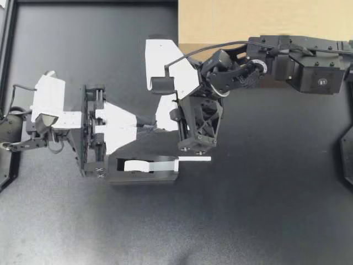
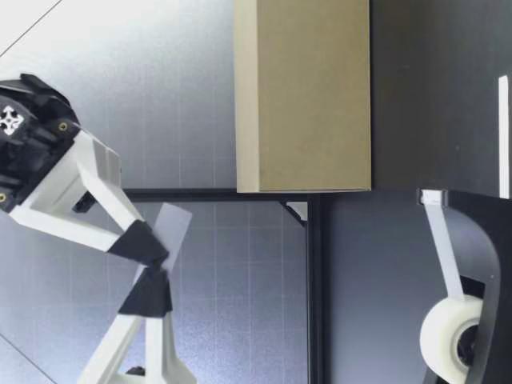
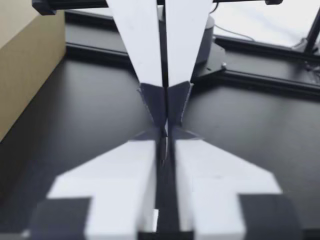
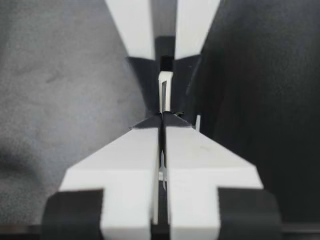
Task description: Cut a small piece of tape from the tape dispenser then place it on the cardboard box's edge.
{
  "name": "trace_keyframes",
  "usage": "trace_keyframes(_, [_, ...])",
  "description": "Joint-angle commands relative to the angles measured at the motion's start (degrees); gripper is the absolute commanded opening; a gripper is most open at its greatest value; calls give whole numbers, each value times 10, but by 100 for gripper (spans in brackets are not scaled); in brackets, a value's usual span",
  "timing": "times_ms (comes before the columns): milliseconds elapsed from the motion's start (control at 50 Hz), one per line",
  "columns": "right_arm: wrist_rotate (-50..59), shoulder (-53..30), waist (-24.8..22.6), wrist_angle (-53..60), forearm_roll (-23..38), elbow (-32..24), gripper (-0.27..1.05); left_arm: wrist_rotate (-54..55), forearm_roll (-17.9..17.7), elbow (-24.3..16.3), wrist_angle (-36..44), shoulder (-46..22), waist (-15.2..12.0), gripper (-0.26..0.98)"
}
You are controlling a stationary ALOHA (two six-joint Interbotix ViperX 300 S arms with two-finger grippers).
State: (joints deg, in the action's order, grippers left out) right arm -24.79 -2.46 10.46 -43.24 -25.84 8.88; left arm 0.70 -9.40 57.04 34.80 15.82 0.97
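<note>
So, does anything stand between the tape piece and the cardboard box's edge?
No loose thing shows between the tape piece and the cardboard box; only my right end effector itself crosses that path.

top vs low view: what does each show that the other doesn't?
Top only: my right arm reaching in past the middle, and the tape dispenser's full outline.
Low only: the tape piece sticking up from the pinch, held well above the table.
Both: my left gripper and my right gripper tip to tip, only the right one shut on the tape piece; the cardboard box; the tape roll.
</note>
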Motion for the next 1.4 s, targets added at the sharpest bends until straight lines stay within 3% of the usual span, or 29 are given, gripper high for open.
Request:
trace_keyframes(0, [-1,9,-2,2,-3,-15,-9,-1,1,-6,6,10,0,-11])
trace_keyframes(320, [3,8,-1,-10,-3,-13,-3,-2,2,-8,6,10,0,-13])
trace_keyframes(560, [12,6,4,-11,-3,-11,34,-1,2,-10,6,10,0,-13])
trace_keyframes(640, [11,10,8,-10,-2,-5,39,4,0,-11,7,8,0,-12])
trace_keyframes(820, [11,43,43,6,1,31,38,20,-31,-13,50,-8,0,-12])
trace_keyframes(920, [9,83,73,38,3,73,38,49,-83,-20,88,-23,-9,-12])
trace_keyframes(1000, [6,120,98,79,3,114,38,93,-150,-29,120,-47,-29,-12])
trace_keyframes(1100, [7,156,122,146,6,161,38,148,-193,-43,137,-77,-61,-13])
trace_keyframes(1280, [7,187,157,283,15,241,35,276,-200,-97,112,-146,-133,-13])
trace_keyframes(1380, [7,183,169,339,18,265,29,323,-193,-125,98,-183,-159,-13])
